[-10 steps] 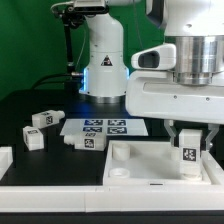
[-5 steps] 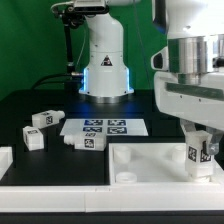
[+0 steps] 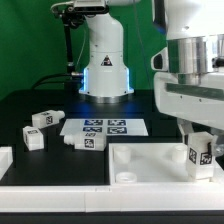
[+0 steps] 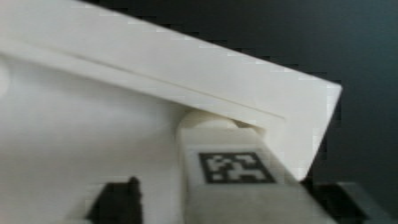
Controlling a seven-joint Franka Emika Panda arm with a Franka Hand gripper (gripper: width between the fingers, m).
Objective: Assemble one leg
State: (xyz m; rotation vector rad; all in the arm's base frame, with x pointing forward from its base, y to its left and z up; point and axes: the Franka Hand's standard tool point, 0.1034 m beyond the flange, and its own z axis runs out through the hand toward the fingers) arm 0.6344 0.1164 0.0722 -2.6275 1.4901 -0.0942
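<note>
My gripper (image 3: pixel 199 140) is opening around a leg (image 3: pixel 199 153), a white block with a marker tag, upright and slightly tilted over the right corner of the large flat white piece (image 3: pixel 150 165). In the wrist view the leg (image 4: pixel 231 165) sits between my dark fingers (image 4: pixel 121 200). Its rounded end points at the raised rim corner of the white piece (image 4: pixel 107 110). Whether the end touches the piece is hidden.
Three more legs (image 3: pixel 42 119), (image 3: pixel 33 138), (image 3: pixel 85 142) lie on the black table at the exterior view's left. The marker board (image 3: pixel 105 127) lies behind the white piece. The arm's base (image 3: pixel 105 70) stands at the back. A round socket (image 3: pixel 126 176) shows in the piece's near-left corner.
The gripper has carried the leg toward the exterior view's right, to the white piece's right corner. Over the last half second it has hardly moved.
</note>
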